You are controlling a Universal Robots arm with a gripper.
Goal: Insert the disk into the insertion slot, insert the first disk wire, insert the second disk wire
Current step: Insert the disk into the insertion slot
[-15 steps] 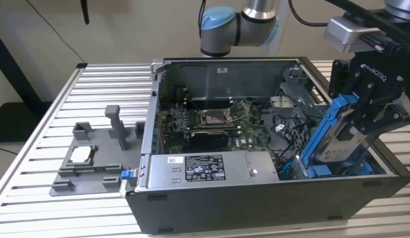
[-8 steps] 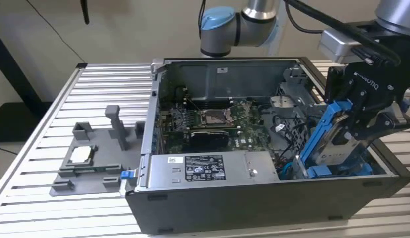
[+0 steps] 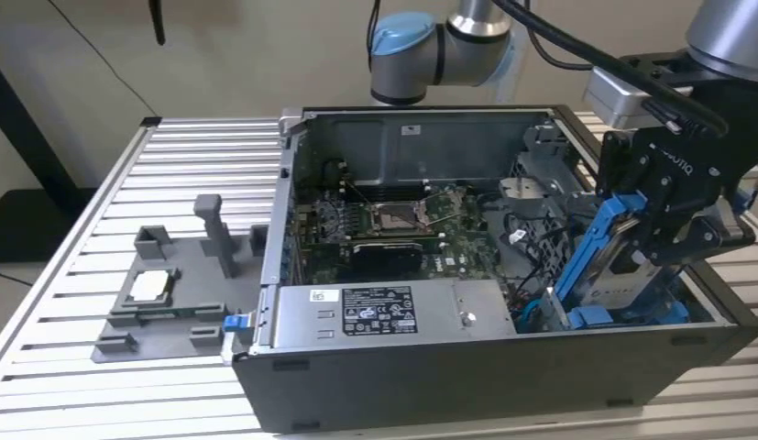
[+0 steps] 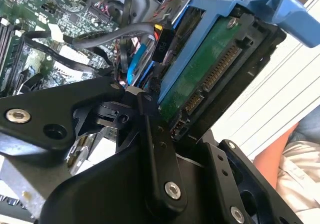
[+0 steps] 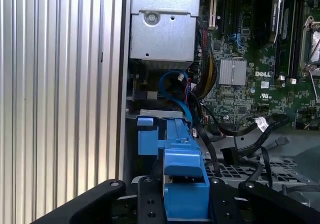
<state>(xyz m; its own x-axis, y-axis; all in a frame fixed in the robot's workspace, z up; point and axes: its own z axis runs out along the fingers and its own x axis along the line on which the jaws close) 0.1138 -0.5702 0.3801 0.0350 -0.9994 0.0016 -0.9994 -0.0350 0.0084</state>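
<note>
Gripper (image 3: 664, 240) is clamped tight on the disk (image 3: 609, 268). The black fingers (image 5: 149, 200) sit on either side of its blue carrier frame, and you can see that in both wrist views. In the exterior view the disk stands nearly upright, leaning a little, inside the open computer case (image 3: 477, 376) at the exterior view's right. Its lower end is down at the insertion slot (image 3: 576, 317) in that front corner, where there's more blue plastic. I honestly can't tell how far in it has gone.

The second wrist view shows the drive's green circuit board (image 4: 200, 82) and its row of connector pins facing the camera, with the blue frame wrapping the edge above it.

Loose stuff nearby: a thin blue cable (image 5: 175, 87) curls up just beyond the carrier, and a bundle of black wires (image 5: 260, 134) lies between the carrier and the motherboard (image 5: 260, 49) — nothing is plugged into the drive's connectors.

The silver power supply box (image 3: 379, 313) runs along the case's near wall. A grey fixture (image 3: 170, 293) sits well apart on the slatted table (image 3: 60, 367), at the exterior view's left. A bit of someone's clothing (image 4: 300, 174) shows at the edge of the second wrist view.
</note>
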